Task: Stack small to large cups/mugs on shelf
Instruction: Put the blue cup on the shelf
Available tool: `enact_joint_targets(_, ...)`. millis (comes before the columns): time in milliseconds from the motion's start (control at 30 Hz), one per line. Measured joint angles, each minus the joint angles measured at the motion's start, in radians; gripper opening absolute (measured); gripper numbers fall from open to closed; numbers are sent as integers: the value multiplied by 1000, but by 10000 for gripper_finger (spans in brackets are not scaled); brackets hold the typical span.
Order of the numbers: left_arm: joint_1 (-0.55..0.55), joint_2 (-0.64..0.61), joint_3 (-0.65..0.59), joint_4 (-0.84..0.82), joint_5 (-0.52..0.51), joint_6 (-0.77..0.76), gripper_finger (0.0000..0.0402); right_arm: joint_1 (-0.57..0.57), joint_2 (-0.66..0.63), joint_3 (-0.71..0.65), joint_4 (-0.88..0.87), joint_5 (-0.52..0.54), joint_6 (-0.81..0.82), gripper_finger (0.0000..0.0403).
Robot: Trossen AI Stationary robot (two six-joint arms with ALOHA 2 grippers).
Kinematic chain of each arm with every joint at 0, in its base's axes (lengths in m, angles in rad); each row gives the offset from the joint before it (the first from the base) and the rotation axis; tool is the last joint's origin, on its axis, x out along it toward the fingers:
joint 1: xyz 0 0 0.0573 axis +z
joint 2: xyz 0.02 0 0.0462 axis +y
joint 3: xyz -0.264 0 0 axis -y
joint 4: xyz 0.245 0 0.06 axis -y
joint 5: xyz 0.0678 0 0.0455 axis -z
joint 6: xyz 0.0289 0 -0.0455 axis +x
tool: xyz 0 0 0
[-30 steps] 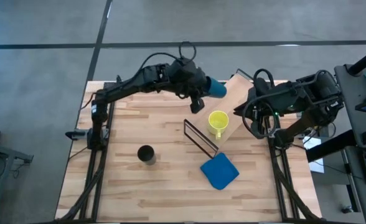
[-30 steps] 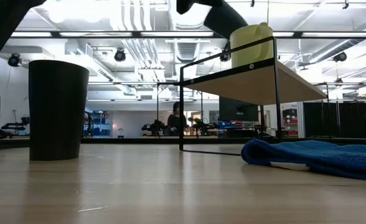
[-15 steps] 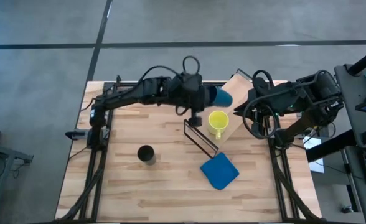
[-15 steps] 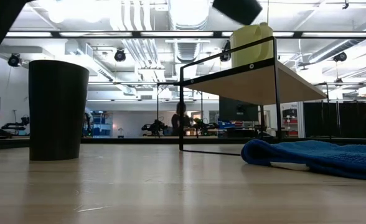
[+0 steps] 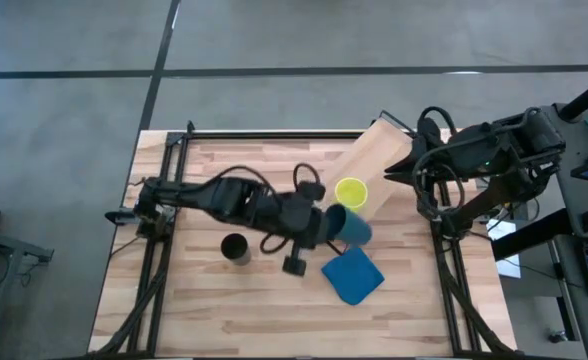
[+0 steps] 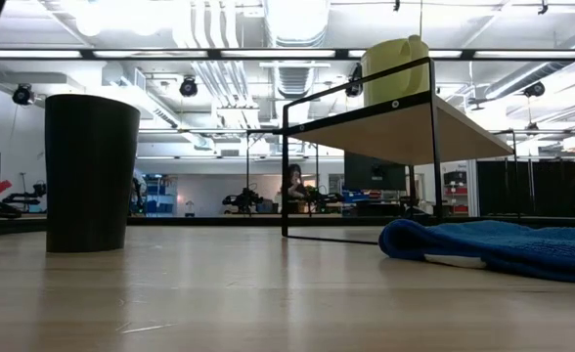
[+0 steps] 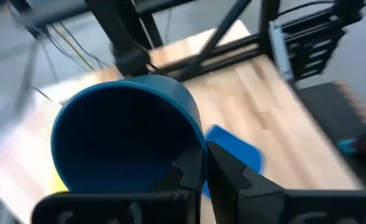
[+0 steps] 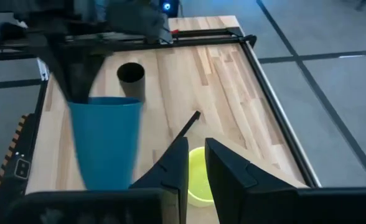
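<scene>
The wooden surface (image 5: 204, 290) carries the shelf (image 5: 371, 165), which runs diagonally from the centre toward 1 o'clock. The yellow mug (image 5: 350, 192) stands on the shelf's near end. The left end effector (image 5: 326, 224), reaching across the middle, is clenched on the rim of the dark blue cup (image 5: 350, 227), held lying sideways just beside the mug at its 6 o'clock, above the blue pad (image 5: 353, 277). The black cup (image 5: 235, 248) stands upright at 9 o'clock from the pad. The right end effector (image 8: 194, 163) waits at the 3 o'clock edge, fingers nearly together, holding nothing.
</scene>
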Motion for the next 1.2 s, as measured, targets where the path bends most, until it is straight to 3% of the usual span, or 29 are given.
enact_joint_targets(200,-1,6,-3,-206,53,-402,0,0,-6,-7,-1,15,0,47)
enact_joint_targets(300,-14,18,-4,-272,94,-508,0,0,2,-16,0,-4,-4,47)
enact_joint_targets(433,-24,53,-8,-285,201,-605,0,1,22,-50,0,-205,-25,47)
enact_joint_targets(567,-23,101,-46,-285,264,-640,0,12,47,-116,0,-350,-21,47)
enact_joint_targets(1200,4,342,-84,-284,282,-701,0,64,75,-441,111,-353,-27,47)
